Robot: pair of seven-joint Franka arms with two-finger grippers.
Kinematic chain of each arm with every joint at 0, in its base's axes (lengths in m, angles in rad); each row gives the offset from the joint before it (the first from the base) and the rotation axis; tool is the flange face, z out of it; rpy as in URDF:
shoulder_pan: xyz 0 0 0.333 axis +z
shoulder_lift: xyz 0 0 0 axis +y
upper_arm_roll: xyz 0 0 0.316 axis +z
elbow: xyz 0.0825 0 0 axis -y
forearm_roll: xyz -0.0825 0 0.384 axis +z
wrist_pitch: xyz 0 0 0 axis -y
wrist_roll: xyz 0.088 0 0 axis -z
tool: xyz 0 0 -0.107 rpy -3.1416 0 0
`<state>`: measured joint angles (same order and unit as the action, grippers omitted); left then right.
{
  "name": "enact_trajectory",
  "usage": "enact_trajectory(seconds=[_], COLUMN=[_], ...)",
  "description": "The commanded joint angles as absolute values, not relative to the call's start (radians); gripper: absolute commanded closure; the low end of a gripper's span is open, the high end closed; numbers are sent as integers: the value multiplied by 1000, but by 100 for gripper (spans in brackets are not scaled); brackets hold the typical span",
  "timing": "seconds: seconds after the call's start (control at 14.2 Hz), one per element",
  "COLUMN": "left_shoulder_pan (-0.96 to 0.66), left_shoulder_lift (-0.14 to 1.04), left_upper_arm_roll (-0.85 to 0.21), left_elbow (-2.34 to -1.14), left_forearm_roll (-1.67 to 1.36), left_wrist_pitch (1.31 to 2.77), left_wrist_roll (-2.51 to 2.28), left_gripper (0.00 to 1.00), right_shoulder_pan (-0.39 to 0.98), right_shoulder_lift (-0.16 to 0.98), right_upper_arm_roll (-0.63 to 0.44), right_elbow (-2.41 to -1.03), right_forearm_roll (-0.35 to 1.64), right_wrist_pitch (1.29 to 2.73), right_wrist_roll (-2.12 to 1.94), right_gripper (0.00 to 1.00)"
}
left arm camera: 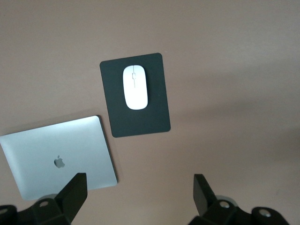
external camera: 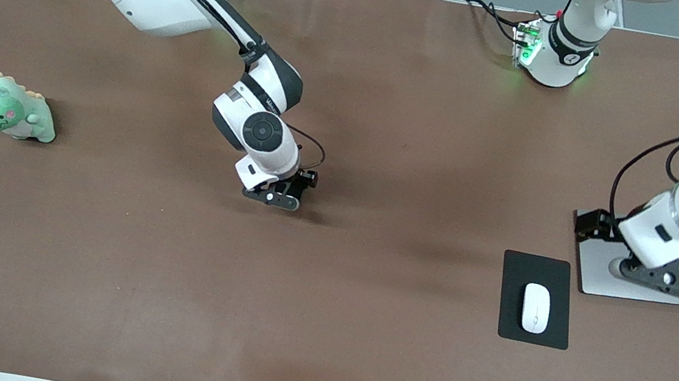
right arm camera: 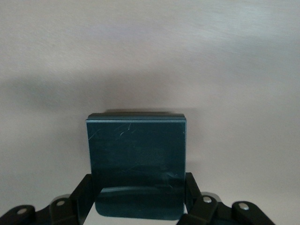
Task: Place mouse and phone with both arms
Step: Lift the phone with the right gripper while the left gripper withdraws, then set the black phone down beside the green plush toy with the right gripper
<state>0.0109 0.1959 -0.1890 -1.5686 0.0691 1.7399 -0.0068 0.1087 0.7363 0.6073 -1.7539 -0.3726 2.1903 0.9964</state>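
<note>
Mid-table, the right gripper (external camera: 279, 198) sits low over the bare cloth (external camera: 315, 326), and its wrist view shows the phone (right arm camera: 136, 164) pinched between both fingers (right arm camera: 193, 192), held on edge w/ the free end pointing down at the table. Whether that lower edge touches the cloth yet, can't tell; a shadow lies right under it.

Over at the left arm's end, the left gripper (external camera: 669, 280) hovers above the closed laptop (left arm camera: 58, 157), fingers (left arm camera: 74, 193) spread wide, nothing between them. Mouse (external camera: 536, 308) lies on the black pad (external camera: 558, 274), just beside the laptop and nearer the front cam. That half looks done.

Key relation now: phone is nowhere near the pad/laptop cluster, well apart toward the right arm's end from it. So the phone is the right arm's job; left arm is nearer the mouse and is pulling back.

Next move, my read: phone's long axis runs up-down in the grip, so it likely needs tipping flat before release, else it topples.

A green plush dino (external camera: 10, 108) sits well off toward the right arm's end, out of play.
</note>
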Motion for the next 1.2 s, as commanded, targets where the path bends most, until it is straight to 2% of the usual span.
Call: enact_trajectory(seconds=[0.0,0.21,0.35,0.49,0.71,0.92,1.13], left_shoulder_pan=[11,-3,-12,-14,-26,-28,-21], left_shoulder_lift=[59,25,12,14,12,14,11], left_upper_arm_roll=[-176,-143,-118,-106,-97,-95,-100], left_elbow=[-1695,-1674,-1652,-1603,-1571,-1543,-1534], left_forearm_roll=[43,43,41,14,6,5,3], left_wrist_pitch=[1746,1674,1635,1577,1530,1483,1474], left_wrist_roll=[12,73,106,112,112,112,112], left_gripper=[0,0,0,0,0,0,0], right_shoulder_pan=[45,-27,-52,-48,-2,18,20], right_shoulder_lift=[691,572,493,390,241,173,178], right_upper_arm_roll=[664,663,611,493,239,36,-105], right_elbow=[-1686,-1701,-1709,-1770,-1932,-2115,-2302], right_forearm_roll=[-396,-350,-231,-152,-88,-84,-84], right_wrist_pitch=[1911,1755,1708,1694,1716,1898,2214], right_wrist_roll=[1011,915,832,650,328,67,-87], right_gripper=[100,100,100,100,100,100,100])
